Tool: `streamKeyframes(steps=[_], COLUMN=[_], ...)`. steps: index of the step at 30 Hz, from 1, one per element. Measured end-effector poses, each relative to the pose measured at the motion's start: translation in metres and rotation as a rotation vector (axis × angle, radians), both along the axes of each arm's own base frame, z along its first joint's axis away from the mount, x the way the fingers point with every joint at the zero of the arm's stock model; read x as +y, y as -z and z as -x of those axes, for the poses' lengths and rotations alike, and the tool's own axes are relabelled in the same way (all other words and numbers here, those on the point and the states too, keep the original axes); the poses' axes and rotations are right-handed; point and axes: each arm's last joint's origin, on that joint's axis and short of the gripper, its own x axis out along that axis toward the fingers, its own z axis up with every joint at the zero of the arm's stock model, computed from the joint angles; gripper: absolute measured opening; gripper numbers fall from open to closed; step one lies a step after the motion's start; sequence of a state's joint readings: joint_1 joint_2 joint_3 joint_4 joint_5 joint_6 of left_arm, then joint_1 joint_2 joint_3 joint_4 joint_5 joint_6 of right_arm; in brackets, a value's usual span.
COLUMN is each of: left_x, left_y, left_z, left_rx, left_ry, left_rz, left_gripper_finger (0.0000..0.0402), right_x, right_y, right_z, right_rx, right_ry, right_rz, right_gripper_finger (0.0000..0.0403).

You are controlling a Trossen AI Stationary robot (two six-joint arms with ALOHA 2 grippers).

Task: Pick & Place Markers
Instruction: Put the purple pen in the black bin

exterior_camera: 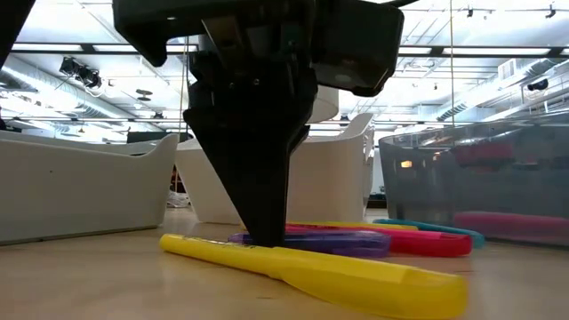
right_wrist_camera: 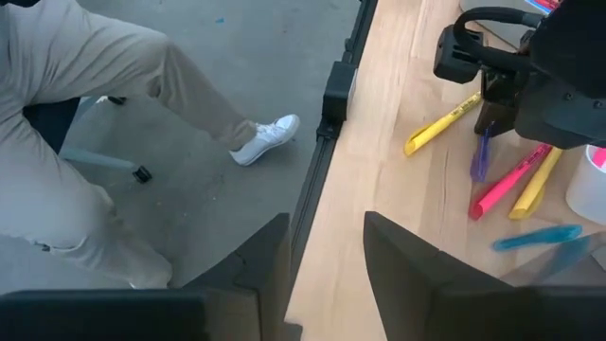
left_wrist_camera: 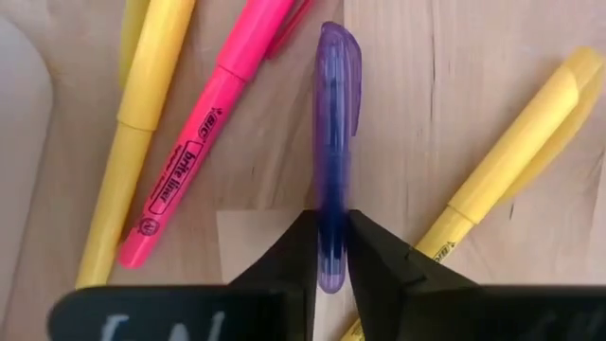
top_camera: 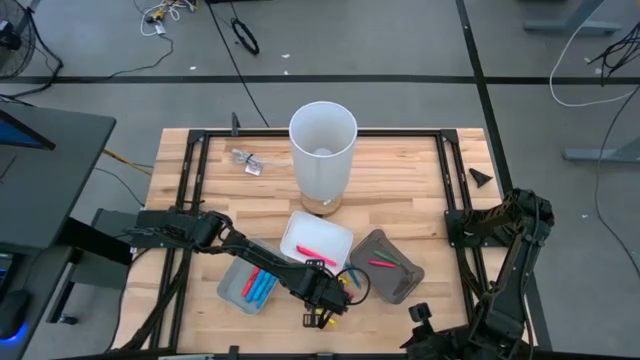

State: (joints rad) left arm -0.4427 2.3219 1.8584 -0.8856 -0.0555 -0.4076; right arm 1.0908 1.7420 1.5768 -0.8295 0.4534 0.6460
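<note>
My left gripper (left_wrist_camera: 331, 248) points down near the table's front edge, shut on a purple marker (left_wrist_camera: 336, 114) that lies on the wood. Around it lie two yellow markers (left_wrist_camera: 142, 123) (left_wrist_camera: 516, 161) and a pink one (left_wrist_camera: 204, 152); a blue one (right_wrist_camera: 535, 237) shows in the right wrist view. A light tray (top_camera: 232, 290) holds blue and red markers. A white tray (top_camera: 300, 232) holds a pink one. A dark tray (top_camera: 400, 282) holds pink and green ones. My right gripper (right_wrist_camera: 327, 270) hangs open over the table's front right edge, nothing between its fingers. My left gripper pinches the purple marker's barrel (left_wrist_camera: 331, 204) between its two fingers, near the end opposite the clipped cap. The fingers (exterior_camera: 267, 213) come from above, pointing down, and lie across the marker. The marker lies flat on the table.
A tall white cup (top_camera: 322, 150) stands behind the trays at the table's middle. A small clear wrapper (top_camera: 245, 160) lies at the far left. A black frame (top_camera: 445, 170) runs round the tabletop. A person's legs (right_wrist_camera: 142, 85) are on the floor beyond the table's edge.
</note>
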Motion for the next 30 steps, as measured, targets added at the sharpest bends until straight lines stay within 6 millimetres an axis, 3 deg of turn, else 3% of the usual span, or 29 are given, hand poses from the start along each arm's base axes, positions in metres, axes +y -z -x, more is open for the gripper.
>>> streamKeyframes(steps=[12,23,30], left_x=[0.0,0.0,-0.01], left_y=[-0.004,-0.021,-0.029], left_z=[-0.002,-0.003,0.003], left_rx=[-0.019,-0.001,0.002], left_ry=[-0.014,-0.036,-0.016], left_rz=[-0.022,-0.044,-0.079], left_gripper_finger=[0.004,0.0035,0.0035], right_x=[0.0,0.0,-0.001], right_y=[0.0,0.0,0.0], right_z=[0.0,0.0,0.0], right_rx=[0.0,0.0,-0.013], right_ry=[0.0,-0.001,0.032], right_rz=[0.001,0.002,-0.005], right_gripper_finger=[0.0137,0.0137,0.0137])
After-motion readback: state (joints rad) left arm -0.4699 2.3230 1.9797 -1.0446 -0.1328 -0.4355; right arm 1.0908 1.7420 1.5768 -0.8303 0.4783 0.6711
